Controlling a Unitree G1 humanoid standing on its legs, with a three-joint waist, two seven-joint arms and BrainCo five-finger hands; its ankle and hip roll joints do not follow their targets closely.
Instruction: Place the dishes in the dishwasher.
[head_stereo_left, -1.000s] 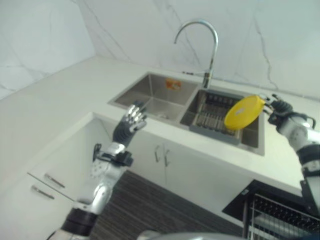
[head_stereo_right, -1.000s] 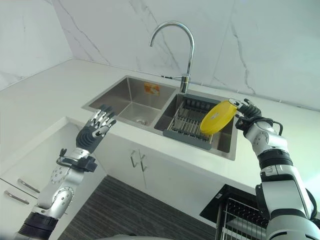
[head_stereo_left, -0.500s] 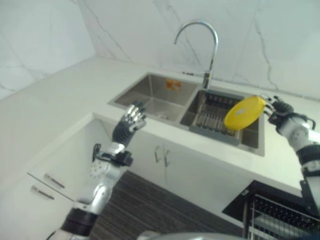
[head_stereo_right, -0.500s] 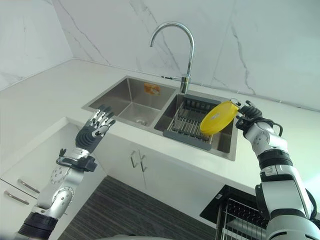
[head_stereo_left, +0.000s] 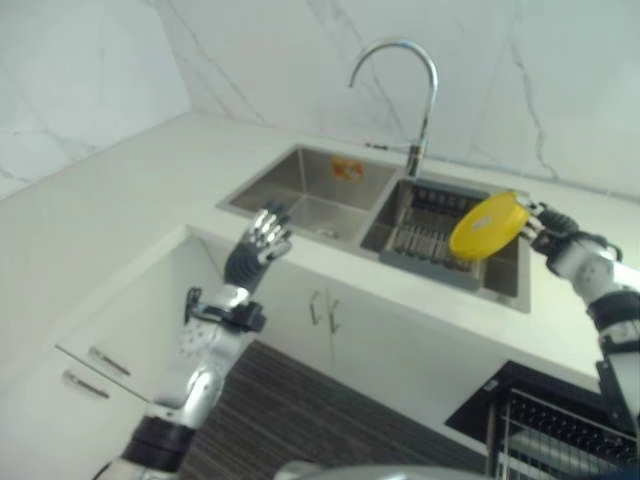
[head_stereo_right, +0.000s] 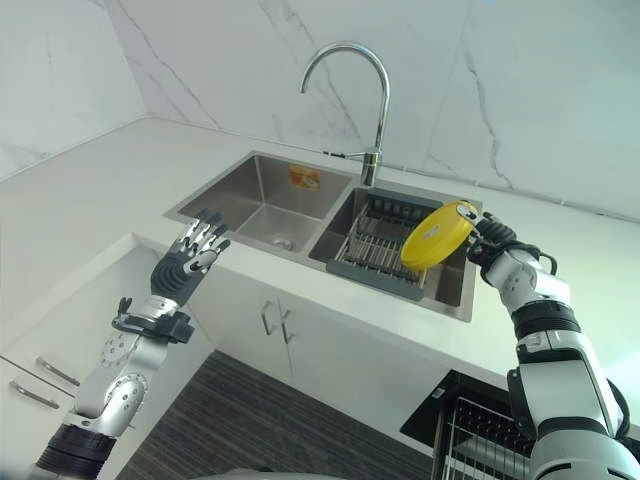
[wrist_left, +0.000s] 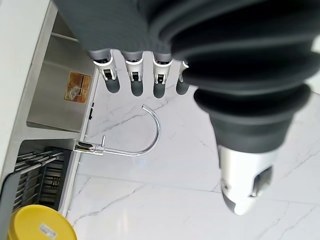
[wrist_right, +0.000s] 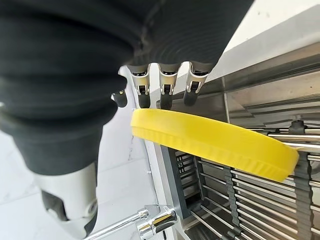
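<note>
Right hand (head_stereo_right: 497, 243) fingers (wrist_right: 165, 92) open at yellow plate (head_stereo_right: 436, 234) in sink rack (head_stereo_right: 375, 250); left hand (head_stereo_right: 190, 258) open; right wrist view shows rack bars beneath.

Bright, even light with soft shadows; the left eye view looks hazy.

yellow plate (head_stereo_right: 436, 234), steel sink (head_stereo_right: 262, 196), white marble wall (head_stereo_right: 520, 90) w/ grey veins

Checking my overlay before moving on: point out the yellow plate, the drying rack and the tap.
yellow plate (head_stereo_right: 436, 234), right eye view, centre of its face
drying rack (head_stereo_right: 376, 243), right eye view, its wire bars
tap (head_stereo_right: 380, 95), right eye view, curved spout
</note>
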